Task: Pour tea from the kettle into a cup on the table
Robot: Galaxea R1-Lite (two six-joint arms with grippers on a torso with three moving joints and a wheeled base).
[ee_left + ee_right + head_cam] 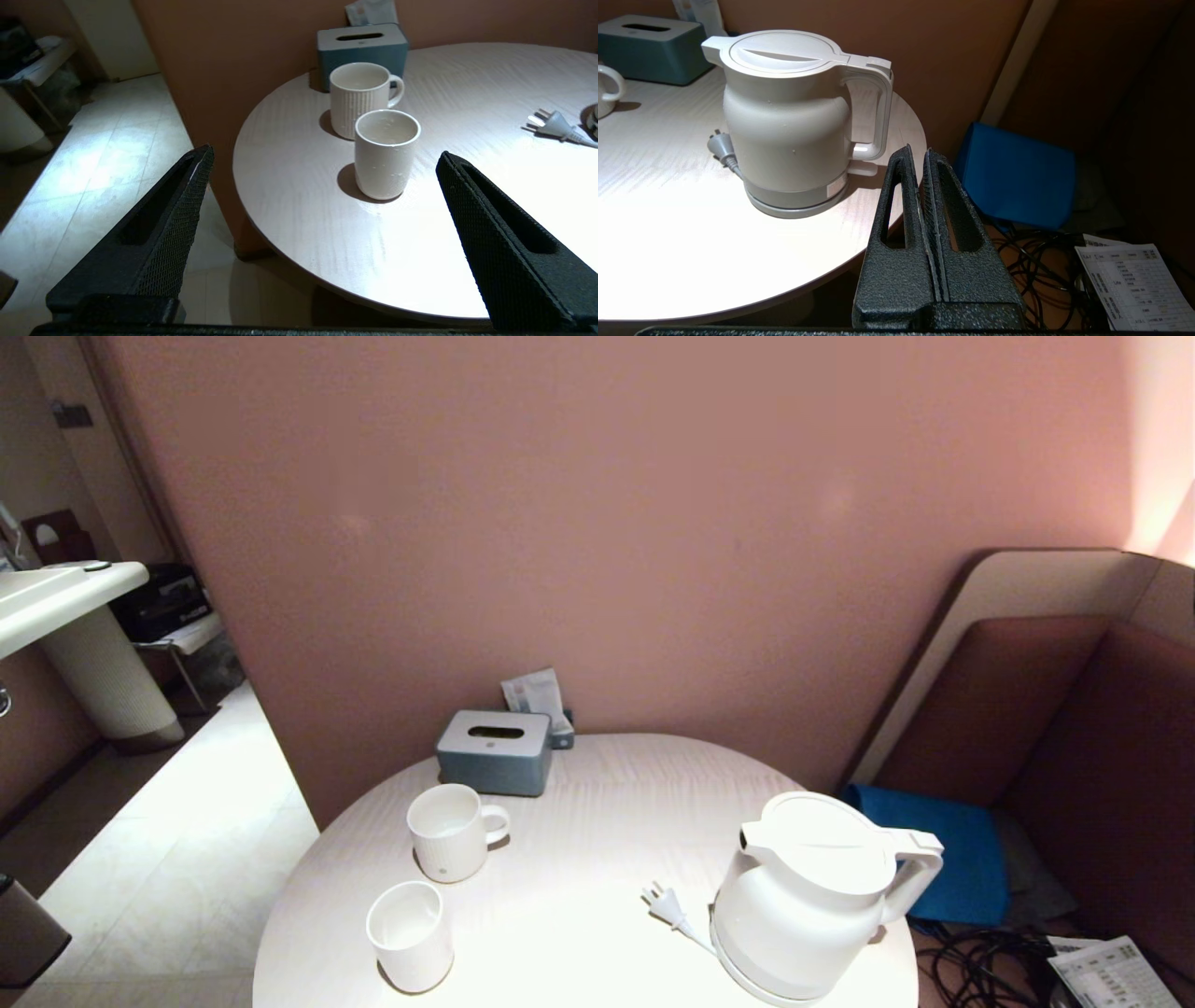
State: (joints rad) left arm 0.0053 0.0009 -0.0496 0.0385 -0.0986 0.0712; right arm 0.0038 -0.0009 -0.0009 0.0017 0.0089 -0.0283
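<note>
Table (579, 821): carries both vessels, beyond both grippers.
Kettle (784, 126): seated on base, handle turned toward right gripper (920, 151), presumably for grasping; jaws pressed together, empty.
Cup (385, 151): upright ahead of left gripper (322, 158), spread wide, empty.

Round white table (597, 859) with faint wood-grain streaks, set against a pink wall.

Far edge — a grey-blue tissue box (495, 751), a small packet holder (541, 705) just behind it. Left side — a ribbed mug (453, 831) with its handle turned right; nearer the front edge, just beside the mug, the plain cup (409, 935), both upright. Right front — the kettle (812, 896) on its round base, lid closed, handle facing right; its plug (661, 901) and cord lie on the tabletop to its left.
</note>
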